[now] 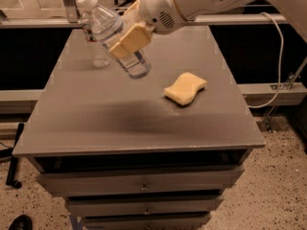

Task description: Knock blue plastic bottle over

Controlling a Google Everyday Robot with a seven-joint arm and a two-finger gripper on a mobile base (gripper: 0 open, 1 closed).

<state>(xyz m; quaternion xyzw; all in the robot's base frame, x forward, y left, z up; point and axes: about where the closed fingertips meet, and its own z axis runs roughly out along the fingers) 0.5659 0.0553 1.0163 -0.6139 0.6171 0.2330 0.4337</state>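
End effector (127, 31) clamped on blue plastic bottle (106, 25) (tilted, airborne), arm above table (96, 123)

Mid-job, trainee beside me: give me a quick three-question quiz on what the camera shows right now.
1. True or false: the gripper, raised over the back of the table, holds the blue plastic bottle upright.
2. Which thing lies flat on the table? A. a yellow sponge B. a folded cloth C. a can
3. How many bottles are in view?
Key: 1 false: the bottle is clamped at a tilt, clear of the table. 2 A. 3 two: the held one and a second bottle standing behind it.
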